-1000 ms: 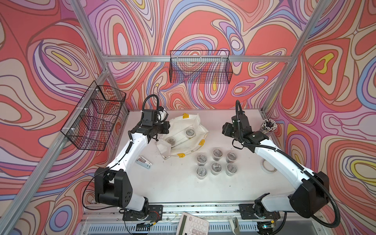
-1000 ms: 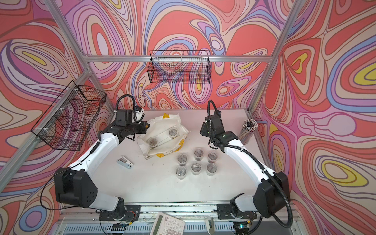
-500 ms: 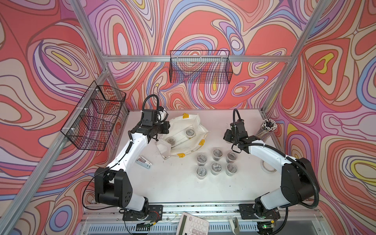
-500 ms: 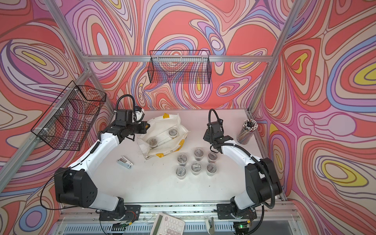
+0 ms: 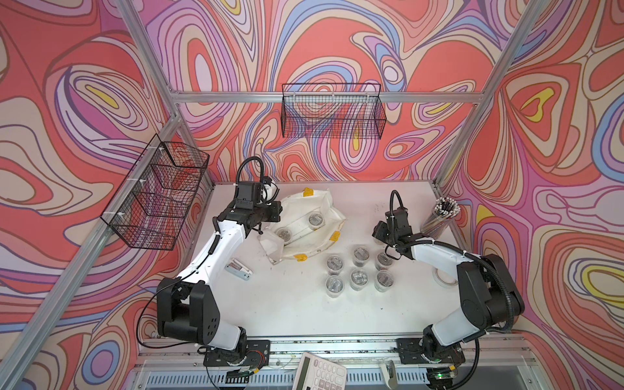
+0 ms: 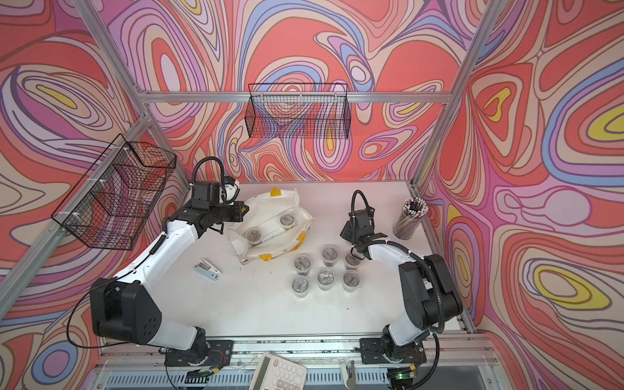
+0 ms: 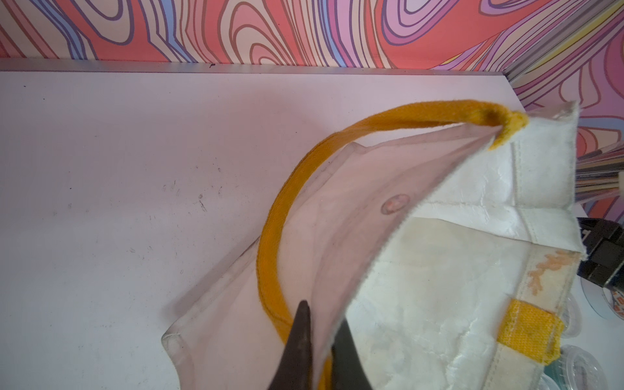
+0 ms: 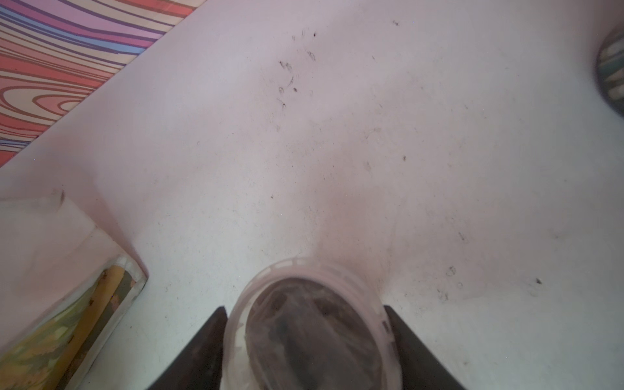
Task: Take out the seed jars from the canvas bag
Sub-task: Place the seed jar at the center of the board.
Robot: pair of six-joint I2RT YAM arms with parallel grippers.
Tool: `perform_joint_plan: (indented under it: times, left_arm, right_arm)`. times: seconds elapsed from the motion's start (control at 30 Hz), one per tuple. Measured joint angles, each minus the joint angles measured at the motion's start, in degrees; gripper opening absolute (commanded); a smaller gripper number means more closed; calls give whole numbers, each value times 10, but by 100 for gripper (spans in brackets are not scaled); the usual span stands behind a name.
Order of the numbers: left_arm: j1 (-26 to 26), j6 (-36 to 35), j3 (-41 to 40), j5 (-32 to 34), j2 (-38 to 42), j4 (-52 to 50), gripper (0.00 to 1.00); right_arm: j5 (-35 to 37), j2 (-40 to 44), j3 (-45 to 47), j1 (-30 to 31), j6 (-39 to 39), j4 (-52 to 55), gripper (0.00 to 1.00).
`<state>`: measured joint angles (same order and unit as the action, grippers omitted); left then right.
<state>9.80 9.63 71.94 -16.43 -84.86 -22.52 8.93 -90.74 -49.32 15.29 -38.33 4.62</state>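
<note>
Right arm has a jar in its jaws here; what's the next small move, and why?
Likely lower the seed jar to the table and open the right gripper: it grips the jar over bare surface, near the six jars already out. Two jars sit in the canvas bag.

A robotics lab test cell: an aluminium frame [image 5: 337,98] boxes in a white tabletop [image 5: 287,304], swirl-printed panels [image 5: 320,44] serve as walls, and a left arm [image 5: 216,250] and a right arm [image 5: 439,260] are bolted to a rail [image 5: 337,346] at its front edge. Wire baskets [image 5: 332,114] hang from the frame; props on the table include a canvas bag [image 5: 297,209] and a cup of pencils [image 5: 439,217]
</note>
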Motion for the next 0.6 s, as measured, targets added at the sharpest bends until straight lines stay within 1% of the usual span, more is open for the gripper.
perform_joint_plan:
  times: [0.07,0.13,0.23,0.33,0.4,0.47,0.6]
  left_arm:
    - [0,0,0,0,0,0,0]
    - [0,0,0,0,0,0,0]
    - [0,-2,0,0,0,0,0]
    - [0,-2,0,0,0,0,0]
    - [0,-4,0,0,0,0,0]
    - [0,-4,0,0,0,-1,0]
    - [0,-4,0,0,0,-1,0]
  right_arm:
    - [-2,-2,5,0,-5,-7,59]
    - [-3,-2,9,-1,-10,-9,61]
    - [-4,-3,9,-3,-14,-12,71]
    - [-3,-3,9,-4,-18,-12,85]
    - [-1,0,9,-6,-17,-9,91]
    - [4,8,6,-8,-13,2,94]
    - [12,32,-16,-10,-7,31,95]
